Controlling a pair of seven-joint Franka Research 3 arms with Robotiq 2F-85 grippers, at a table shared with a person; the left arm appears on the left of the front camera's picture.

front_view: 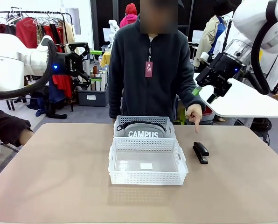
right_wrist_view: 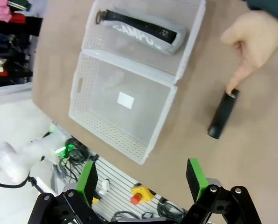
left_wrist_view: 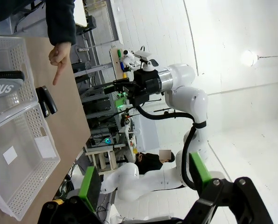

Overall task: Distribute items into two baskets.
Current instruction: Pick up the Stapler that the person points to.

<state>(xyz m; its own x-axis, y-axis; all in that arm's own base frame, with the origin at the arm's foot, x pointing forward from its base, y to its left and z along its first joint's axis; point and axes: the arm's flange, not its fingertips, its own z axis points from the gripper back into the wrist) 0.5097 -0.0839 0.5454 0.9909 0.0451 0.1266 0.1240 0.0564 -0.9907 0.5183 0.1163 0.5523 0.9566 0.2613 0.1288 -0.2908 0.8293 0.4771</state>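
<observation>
Two white lattice baskets stand end to end mid-table. The far basket [front_view: 143, 119] [right_wrist_view: 191, 39] holds the grey CAMPUS pouch [front_view: 143, 133] [right_wrist_view: 140, 31] [left_wrist_view: 1, 87]. The near basket [front_view: 147, 178] [right_wrist_view: 112, 129] [left_wrist_view: 31, 184] holds just a white label. To their right the black stapler [front_view: 200, 152] [right_wrist_view: 221, 115] [left_wrist_view: 46, 101] lies on the table, and the person's hand [front_view: 194, 114] [right_wrist_view: 251, 42] [left_wrist_view: 59, 56] points a finger down at it. My left gripper [front_view: 87, 63] [left_wrist_view: 143, 179] hangs open, high at the left. My right gripper [front_view: 204, 94] [right_wrist_view: 141, 179] is open, high above the stapler.
The person stands at the table's far edge behind the baskets. A white side table [front_view: 251, 102] sits at the right beyond the tabletop. A clothes rack [front_view: 36, 28] and a grey bin of bottles [front_view: 94, 95] stand back left. Bare tabletop lies left of and in front of the baskets.
</observation>
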